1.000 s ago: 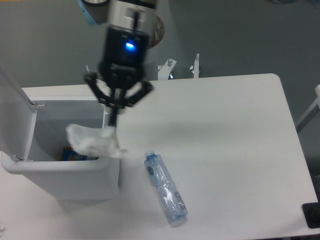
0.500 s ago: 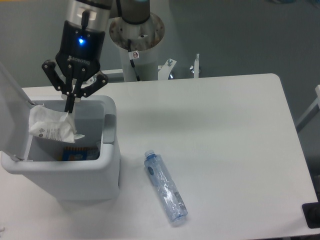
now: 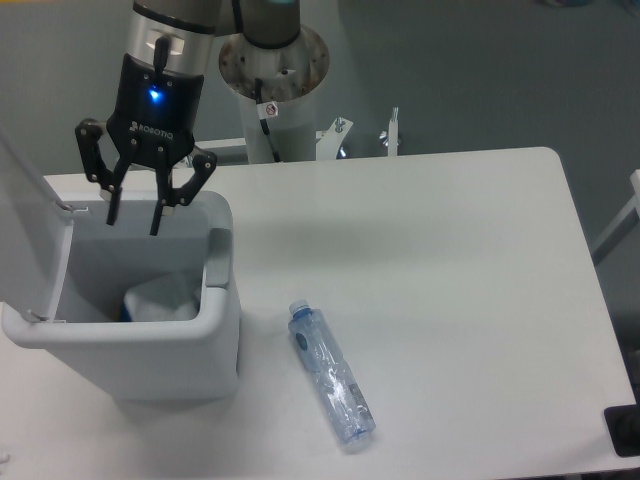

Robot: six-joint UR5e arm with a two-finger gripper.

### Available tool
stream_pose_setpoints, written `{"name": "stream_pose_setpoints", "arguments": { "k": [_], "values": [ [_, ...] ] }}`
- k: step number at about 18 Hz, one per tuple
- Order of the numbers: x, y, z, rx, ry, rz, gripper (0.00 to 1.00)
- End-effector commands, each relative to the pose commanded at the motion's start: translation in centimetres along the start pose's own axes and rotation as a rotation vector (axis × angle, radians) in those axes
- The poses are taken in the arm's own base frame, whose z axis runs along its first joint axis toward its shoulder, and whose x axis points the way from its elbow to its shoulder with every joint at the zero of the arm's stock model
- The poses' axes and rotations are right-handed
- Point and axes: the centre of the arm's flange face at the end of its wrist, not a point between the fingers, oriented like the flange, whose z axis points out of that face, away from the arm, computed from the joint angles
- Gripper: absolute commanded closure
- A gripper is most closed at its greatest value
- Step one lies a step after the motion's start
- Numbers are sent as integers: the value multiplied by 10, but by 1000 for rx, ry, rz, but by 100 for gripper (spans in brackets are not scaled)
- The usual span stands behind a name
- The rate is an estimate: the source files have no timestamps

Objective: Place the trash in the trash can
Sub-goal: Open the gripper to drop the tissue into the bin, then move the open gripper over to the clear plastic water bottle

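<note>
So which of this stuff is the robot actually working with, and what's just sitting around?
Part of the job:
- trash can, lid open
- white wrapper, already inside the can
- plastic bottle, lying on the table, not yet binned
- gripper, open above the can

Just there:
- table
- robot's base column
- metal brackets behind the table

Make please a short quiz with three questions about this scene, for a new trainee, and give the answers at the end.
1. True or false: the gripper is shut on the wrapper.
2. Where does the bottle lie?
A. Inside the trash can
B. On the table, to the right of the trash can
C. Between the gripper's fingers
3. Fill in: the trash can's lid stands ____.

Key
1. False. The gripper is open above the trash can, and the wrapper lies inside it.
2. B. The bottle lies flat on the table, cap end toward the trash can.
3. Open.
</note>
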Motion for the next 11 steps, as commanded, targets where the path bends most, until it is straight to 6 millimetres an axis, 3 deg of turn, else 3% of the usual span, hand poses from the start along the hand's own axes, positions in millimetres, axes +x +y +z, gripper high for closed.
{"name": "stream_pose_setpoints", "arguments": {
  "k": [3, 7, 11],
  "values": [
    [-18, -9, -8, 28, -23, -21, 0],
    [-91, -27, -21, 84, -104, -104, 0],
    [-174, -44, -18, 77, -229, -185, 0]
  ]
}}
